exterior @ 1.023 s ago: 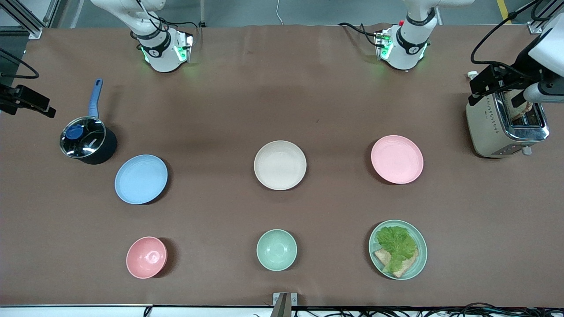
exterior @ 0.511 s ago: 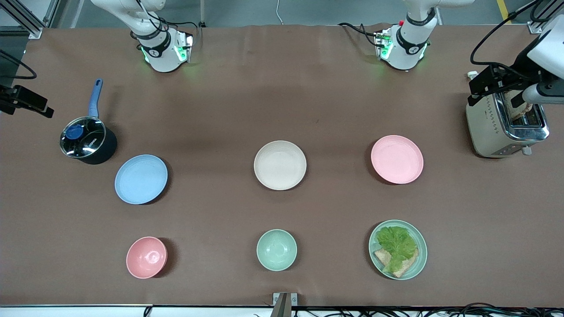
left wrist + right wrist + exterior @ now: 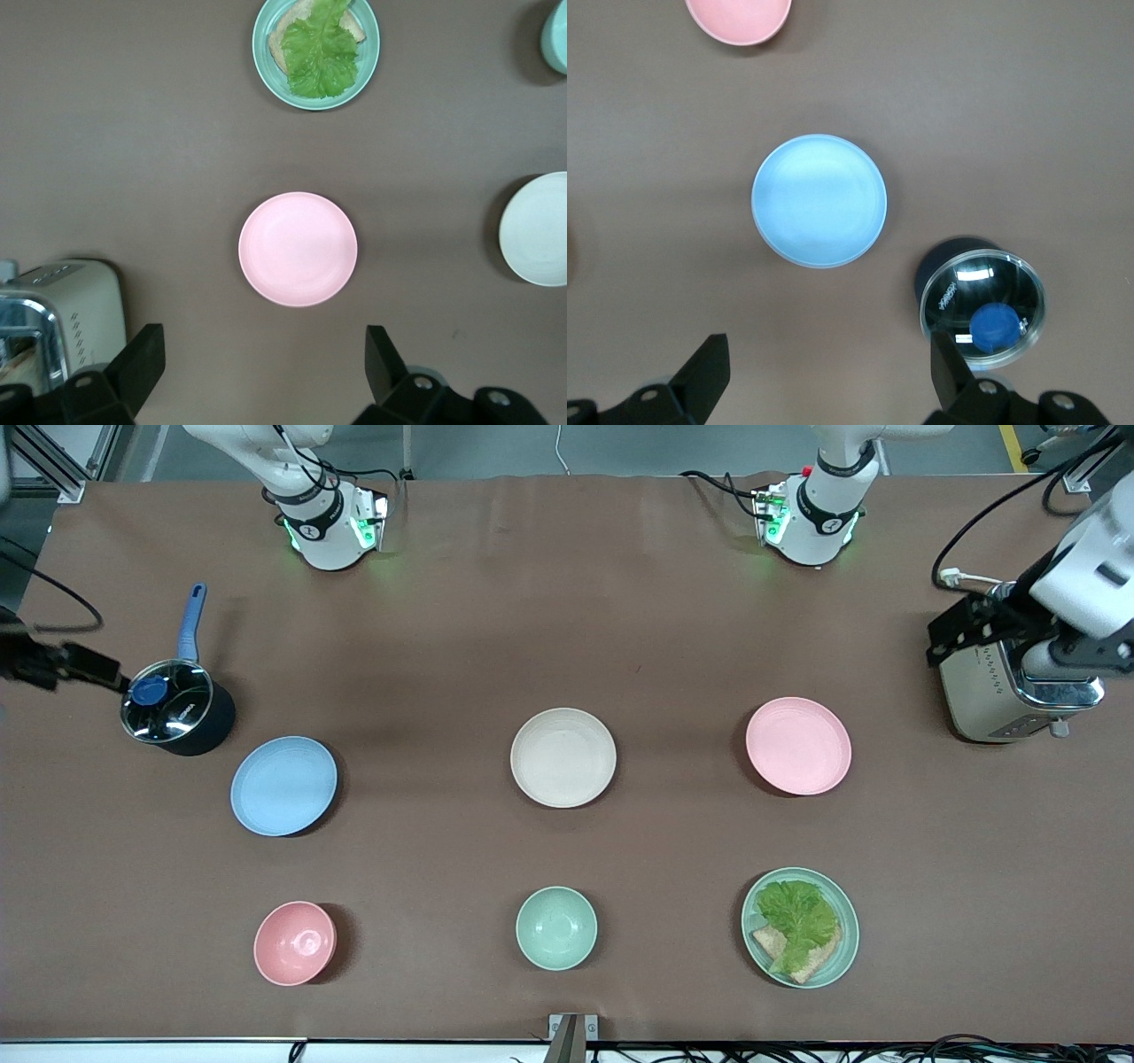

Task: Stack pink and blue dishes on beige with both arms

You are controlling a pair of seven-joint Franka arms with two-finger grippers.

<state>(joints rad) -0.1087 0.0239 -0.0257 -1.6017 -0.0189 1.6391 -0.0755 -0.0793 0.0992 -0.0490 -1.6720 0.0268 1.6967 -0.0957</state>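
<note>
Both arms are up high and nothing is stacked yet. The beige plate (image 3: 563, 757) sits mid-table, bare, with the pink plate (image 3: 798, 745) beside it toward the left arm's end and the blue plate (image 3: 283, 786) toward the right arm's end, a touch nearer the front camera. The left gripper (image 3: 266, 363) hangs over the toaster (image 3: 1010, 686) at its end of the table, fingers (image 3: 381, 359) spread wide and holding nothing; its wrist view looks straight down on the pink plate, which lies ahead of the fingertips, between them and the mint-green plate of lettuce and bread (image 3: 316, 50). The right gripper (image 3: 828, 367) mirrors that: wide open, empty, hovering over the lidded saucepan (image 3: 175, 708), with the blue plate ahead of its fingers and the pink bowl (image 3: 739, 18) past that. So each arm is the nearer one to its own plate, and that is the pairing that matters. The plates are round, so there is no long axis to line up with; my read is each gripper needs to travel toward the table's middle and drop to catch a rim. The mint-green bowl (image 3: 556, 927) stays out of it.
</note>
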